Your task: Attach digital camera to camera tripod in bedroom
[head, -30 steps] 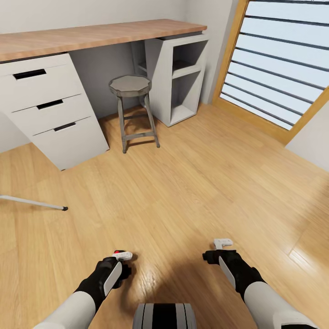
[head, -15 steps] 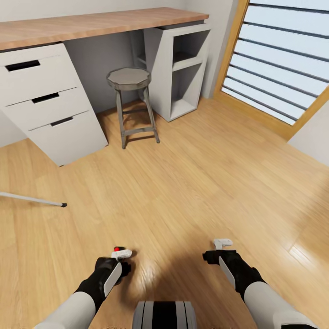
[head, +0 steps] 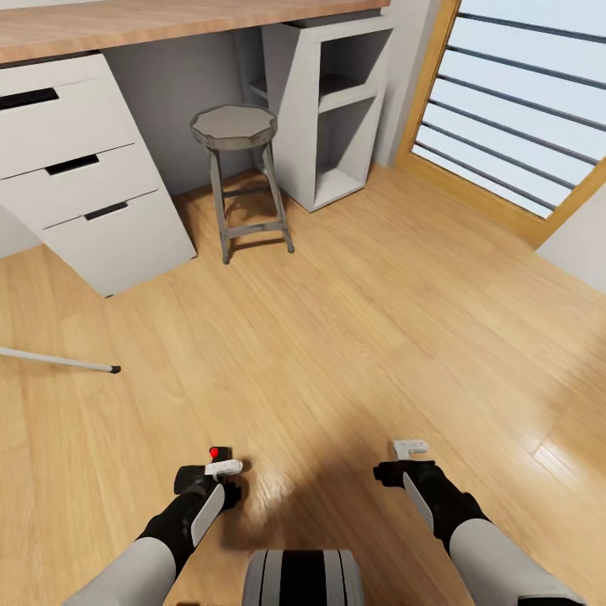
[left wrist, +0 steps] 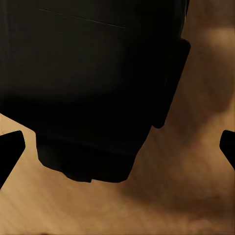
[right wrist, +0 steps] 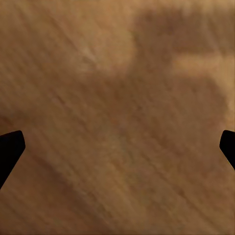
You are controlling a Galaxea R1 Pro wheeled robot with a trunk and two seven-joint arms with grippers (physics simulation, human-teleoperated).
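The robot is leaning down over the bedroom's wood floor (head: 353, 337), where the digital camera (left wrist: 93, 88) still lies. The left gripper (head: 215, 481) is open above the camera: its dark body looms between the jaws in the left wrist view, and the red button peeks just above the gripper in the head view. The right gripper (head: 404, 461) hangs released over bare floor, holding nothing. Well ahead and to the left of the left gripper, 1 leg of the camera tripod (head: 59, 361) pokes into view; its head and mount are cut off. The next move, I judge, calls for bringing the open left gripper to the camera and grasping it.
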